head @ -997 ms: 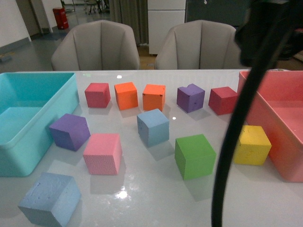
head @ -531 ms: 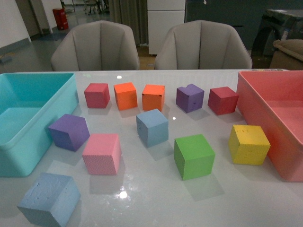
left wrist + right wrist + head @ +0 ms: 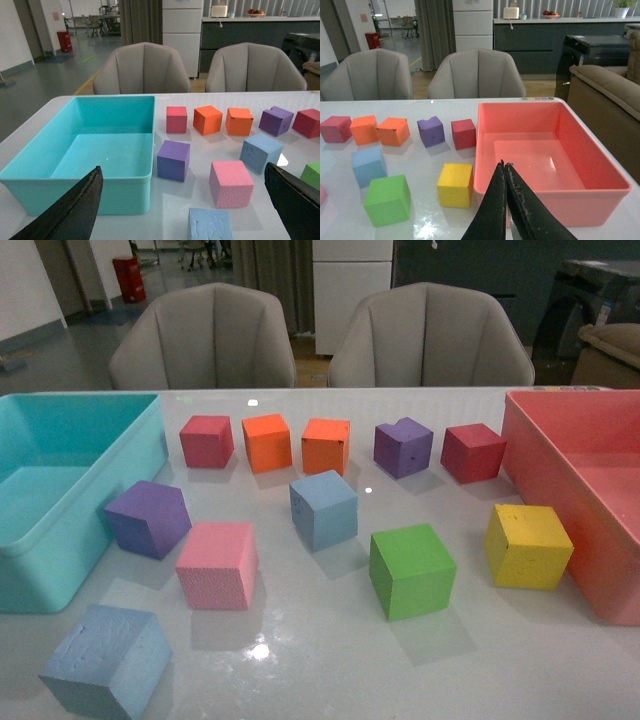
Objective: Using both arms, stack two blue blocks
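Two blue blocks are pictured well apart on the white counter [image 3: 330, 675]. The middle block [image 3: 323, 508] is seen at the centre of the front frame, and the near block [image 3: 105, 660] in its lower left corner, below a turquoise bin [image 3: 40, 570]. The left gripper [image 3: 183, 170] is shown spread wide. The right gripper [image 3: 504, 167] is pressed together, apparently with nothing between its fingers.
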You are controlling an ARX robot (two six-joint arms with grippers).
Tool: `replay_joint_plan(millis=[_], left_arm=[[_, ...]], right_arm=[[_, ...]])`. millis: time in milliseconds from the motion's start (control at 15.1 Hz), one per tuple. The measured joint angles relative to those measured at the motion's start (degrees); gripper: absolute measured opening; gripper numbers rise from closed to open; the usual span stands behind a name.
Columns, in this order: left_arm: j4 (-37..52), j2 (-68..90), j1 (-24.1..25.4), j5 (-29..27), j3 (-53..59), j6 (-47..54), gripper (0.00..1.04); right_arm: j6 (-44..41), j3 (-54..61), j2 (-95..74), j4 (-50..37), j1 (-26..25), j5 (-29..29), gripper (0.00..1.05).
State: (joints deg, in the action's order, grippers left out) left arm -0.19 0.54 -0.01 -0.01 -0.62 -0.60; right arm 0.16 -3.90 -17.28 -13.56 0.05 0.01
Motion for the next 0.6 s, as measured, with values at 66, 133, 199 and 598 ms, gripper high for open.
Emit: replay_joint_plan(millis=[66,133,199,598], left_arm=[[0.0,0.0,0.0,0.0,0.0,0.0,0.98],[0.0,0.0,0.0,0.0,0.0,0.0,0.98],[0.0,0.0,0.0,0.0,0.0,0.0,0.98],[0.0,0.0,0.0,0.0,0.0,0.0,0.98]], right_arm=[[0.0,0.7,1.2,0.9,-0.1,0.0,0.02],[0.0,1.1,2.3,1.5,-0.1,0.0,0.02],[0.0,1.3,3.2,2.0,-0.1,0.0,0.02],[0.0,3.2,17.1,12.8,-0.1,0.0,0.02]])
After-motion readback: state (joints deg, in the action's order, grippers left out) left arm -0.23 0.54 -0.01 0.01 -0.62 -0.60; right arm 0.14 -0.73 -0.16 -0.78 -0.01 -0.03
